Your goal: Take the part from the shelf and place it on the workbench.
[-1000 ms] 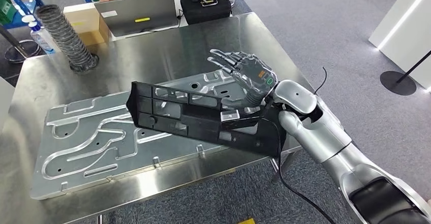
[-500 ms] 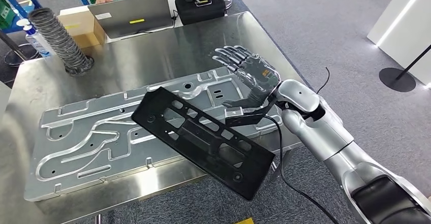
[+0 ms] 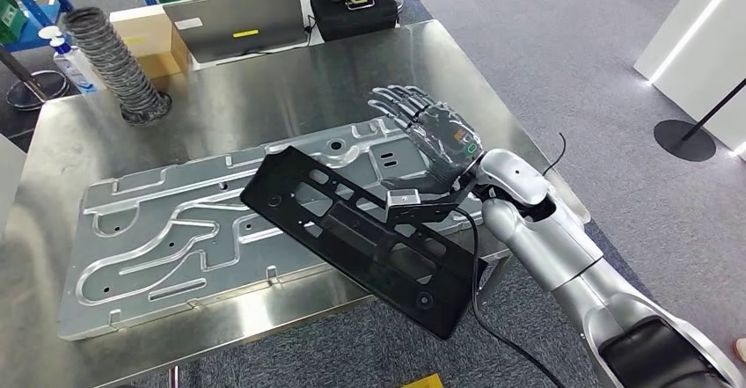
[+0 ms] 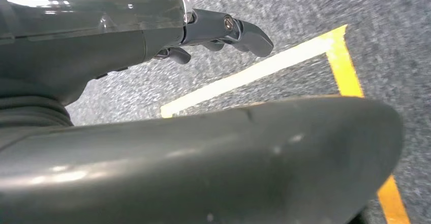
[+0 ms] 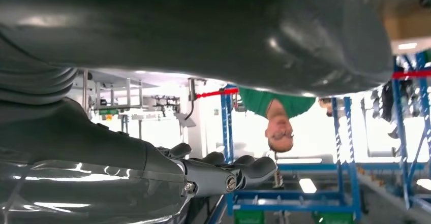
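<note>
Part [image 3: 365, 234] on plate [image 3: 158, 238]; plate on workbench [image 3: 264, 89]

The head view looks forward and down from high, onto the steel workbench [image 3: 264, 98], with the right hand [image 3: 431, 137] entering from 4 o'clock. The left wrist view sits close behind its hand, facing grey floor. The right wrist view is upside down, facing blue racks [image 5: 345, 148].
</note>
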Controlling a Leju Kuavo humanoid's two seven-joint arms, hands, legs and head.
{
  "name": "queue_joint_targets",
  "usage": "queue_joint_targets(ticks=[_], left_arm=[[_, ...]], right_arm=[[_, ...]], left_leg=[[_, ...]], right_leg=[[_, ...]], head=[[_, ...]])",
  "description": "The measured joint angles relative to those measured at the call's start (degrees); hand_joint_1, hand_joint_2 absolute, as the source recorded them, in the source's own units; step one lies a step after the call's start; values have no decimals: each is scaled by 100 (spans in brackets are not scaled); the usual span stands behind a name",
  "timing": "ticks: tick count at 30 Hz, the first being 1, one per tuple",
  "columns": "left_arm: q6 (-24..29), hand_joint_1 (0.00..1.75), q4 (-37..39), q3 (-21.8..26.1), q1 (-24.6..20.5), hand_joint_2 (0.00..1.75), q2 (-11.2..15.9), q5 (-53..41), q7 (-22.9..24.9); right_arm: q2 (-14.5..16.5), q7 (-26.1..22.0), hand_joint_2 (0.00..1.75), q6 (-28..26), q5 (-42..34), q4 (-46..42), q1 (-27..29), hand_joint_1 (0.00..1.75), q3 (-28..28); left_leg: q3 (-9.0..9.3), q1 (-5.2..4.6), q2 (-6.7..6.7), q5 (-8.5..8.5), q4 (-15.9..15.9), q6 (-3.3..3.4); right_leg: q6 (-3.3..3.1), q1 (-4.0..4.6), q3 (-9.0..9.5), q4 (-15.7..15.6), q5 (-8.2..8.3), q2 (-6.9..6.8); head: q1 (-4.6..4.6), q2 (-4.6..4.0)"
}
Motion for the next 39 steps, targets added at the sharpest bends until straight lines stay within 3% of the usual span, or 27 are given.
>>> queue_joint_targets(ticks=[1, 5, 7, 9, 10, 11, 12, 15, 17, 19, 20, 21, 22, 24, 25, 26, 27, 28, 30, 32, 35, 37, 39], left_arm=[[30, 0, 0, 12, -1, 0, 3, 12, 44], [136, 0, 1, 75, 6, 0, 15, 28, 163], [162, 0, 1, 101, 9, 0, 20, 33, 179], [173, 0, 1, 119, 11, 0, 20, 43, 193], [177, 0, 1, 128, 12, 0, 19, 47, 201], [181, 0, 1, 137, 13, 0, 19, 54, 208], [185, 0, 1, 144, 12, 0, 19, 61, 214], [208, 0, -2, 162, -21, 0, 36, 82, 224], [215, 0, -5, 180, -49, 0, 52, 86, 234], [214, 0, -5, 200, -46, 0, 61, 86, 249], [212, 0, -5, 210, -38, 0, 64, 86, 258], [209, 0, -5, 219, -30, 0, 67, 86, 264], [202, 0, -5, 227, -25, 0, 67, 87, 269], [178, 0, -6, 238, -23, 0, 65, 88, 272], [162, 0, -5, 240, -25, 0, 63, 89, 271], [150, 0, -4, 243, -26, 0, 60, 90, 268], [142, 0, -4, 245, -28, 0, 56, 90, 264], [138, 0, -4, 246, -31, 0, 51, 91, 258], [138, 0, -9, 249, -39, 0, 52, 91, 241], [139, 0, -15, 251, -44, 0, 58, 92, 226], [140, 0, -17, 254, -30, 0, 60, 90, 219], [143, 0, -17, 259, -19, 0, 62, 89, 220], [145, 0, -17, 265, -21, 0, 59, 90, 219]], right_arm=[[3, 0, 0, -12, 4, -25, 24, 0, -26], [-5, 10, 0, -74, 30, -145, 121, 0, -84], [-21, 23, 0, -138, 42, -215, 166, 0, -120], [-26, 28, 0, -213, 67, -269, 248, 0, -165], [-26, 28, 0, -239, 85, -284, 290, 0, -186], [-26, 28, 0, -254, 100, -293, 322, 0, -206], [-26, 28, 0, -265, 111, -301, 342, 0, -227], [-30, 28, 0, -288, 124, -333, 351, 0, -312], [-38, 28, 0, -296, 126, -350, 358, 0, -368], [-41, 28, 0, -302, 128, -355, 376, 0, -398], [-37, 28, 0, -306, 128, -357, 386, 0, -411], [-32, 28, 0, -313, 128, -360, 394, 0, -427], [-26, 27, 0, -321, 128, -362, 399, 0, -446], [-10, 27, 0, -345, 131, -364, 430, 0, -483], [-4, 31, 0, -355, 141, -364, 458, 0, -493], [1, 36, 0, -361, 161, -364, 489, 0, -498], [3, 40, 0, -363, 186, -364, 512, 0, -500], [3, 45, 0, -363, 213, -364, 522, 0, -500], [4, 48, 0, -363, 258, -366, 517, 0, -502], [6, 52, 0, -368, 290, -373, 524, 0, -515], [7, 56, 0, -378, 312, -383, 549, 0, -548], [2, 57, 0, -381, 319, -399, 556, 0, -572], [-5, 57, 0, -382, 329, -414, 568, 0, -609]], left_leg=[[-21, -4, -9, -17, 52, -29], [-89, 19, -20, -105, 168, -131], [-248, 45, -36, -448, 604, -180], [-493, 72, -54, -868, 1349, -208], [-563, 79, -60, -988, 1623, -207], [-536, 80, -64, -1001, 1691, -189], [-401, 72, -67, -923, 1536, -154], [329, -21, -11, -588, 348, 25], [513, -101, 35, -521, -36, 91], [482, -137, 20, -393, -116, 115], [472, -123, 28, -286, -196, 112], [451, -107, 42, -169, -285, 110], [409, -82, 59, -50, -363, 111], [268, -61, 83, 114, -408, 116], [176, -54, 88, 176, -398, 112], [77, -44, 91, 233, -377, 91], [-33, -27, 95, 283, -343, 67], [-153, -3, 98, 327, -285, 33], [-383, 31, 94, 376, -96, -40], [-517, 41, 64, 406, 80, -109], [-583, 79, 15, 440, 158, -211], [-696, 108, -7, 111, 434, -254], [-859, 120, -22, -457, 1107, -266]], right_leg=[[-41, 9, 58, -133, 43, 15], [-223, 34, 13, -157, 107, 18], [-282, 26, -29, -166, 151, 17], [-315, 48, -95, -166, 199, 16], [-325, 64, -131, -165, 228, 15], [-331, 81, -168, -165, 260, 15], [-336, 98, -204, -166, 295, 16], [-323, 123, -282, -180, 413, 11], [-262, 92, -301, -216, 499, -12], [-194, 63, -304, -305, 616, -35], [-165, 55, -316, -338, 621, -28], [-136, 56, -350, -305, 522, -22], [-104, 58, -419, -153, 304, -15], [-43, 46, -601, 480, -296, -20], [-10, 35, -660, 823, -478, -25], [24, 21, -654, 1049, -512, -30], [62, 3, -570, 1116, -437, -35], [105, -23, -381, 977, -312, -38], [162, -76, 170, 344, -269, -7], [77, -84, 488, -66, -405, 54], [-137, -49, 439, -76, -374, 52], [-229, -41, 337, -87, -254, 34], [-271, -17, 184, -88, -122, 34]], head=[[-1, 0], [-1, 0], [-1, 0], [-1, 0], [-1, 0], [-1, 0], [-1, 0], [-1, 0], [-1, 0], [0, 0], [0, 0], [1, 0], [1, 0], [1, 0], [1, 0], [1, 0], [1, 0], [1, 0], [1, 0], [-2, 0], [-7, -1], [-8, -1], [-8, 0]])
